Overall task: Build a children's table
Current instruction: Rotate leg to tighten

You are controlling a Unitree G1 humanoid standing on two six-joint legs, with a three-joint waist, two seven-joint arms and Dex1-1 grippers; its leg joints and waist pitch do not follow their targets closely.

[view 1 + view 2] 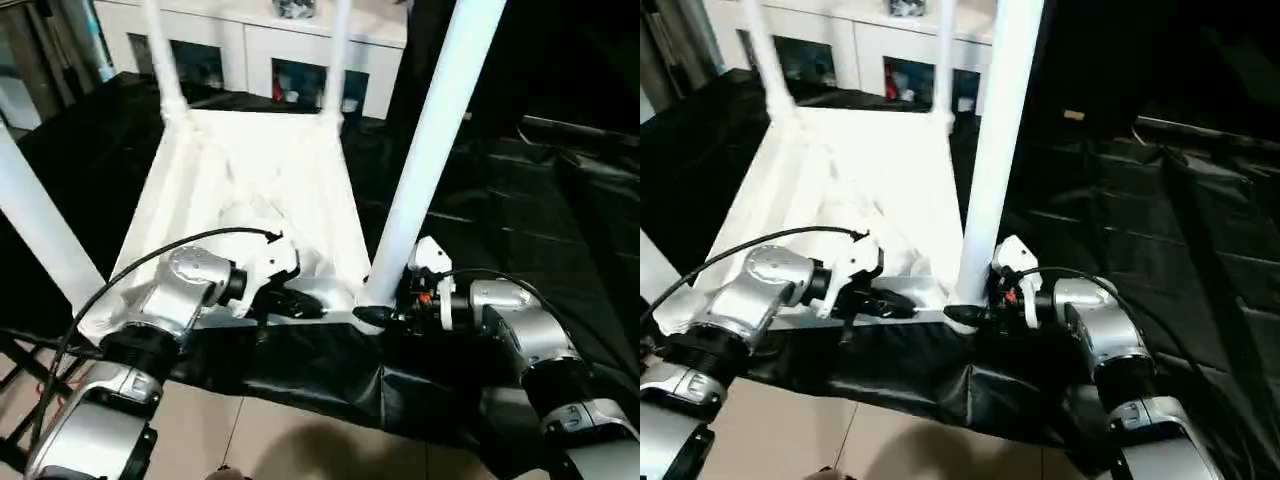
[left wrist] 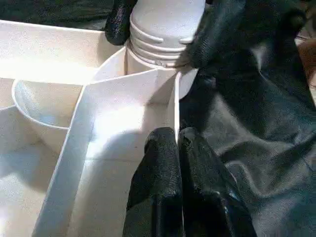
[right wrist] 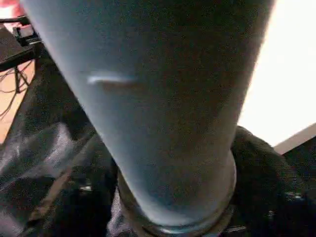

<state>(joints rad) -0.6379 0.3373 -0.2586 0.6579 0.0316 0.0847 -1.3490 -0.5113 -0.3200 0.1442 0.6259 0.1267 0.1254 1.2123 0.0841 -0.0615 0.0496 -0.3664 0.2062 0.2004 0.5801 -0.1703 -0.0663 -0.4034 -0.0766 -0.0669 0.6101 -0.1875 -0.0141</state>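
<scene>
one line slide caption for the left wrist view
Shut left gripper pinches the white plastic tabletop's rim beside a socketed round white leg.

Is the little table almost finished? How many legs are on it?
Nearly. The table top lies upside down on the black cloth, with four white legs standing up from its corners. The right gripper holds the near right leg at its base, while the left gripper is pinched shut on the top's rim. Left: finishing that leg, then flipping the table.
</scene>
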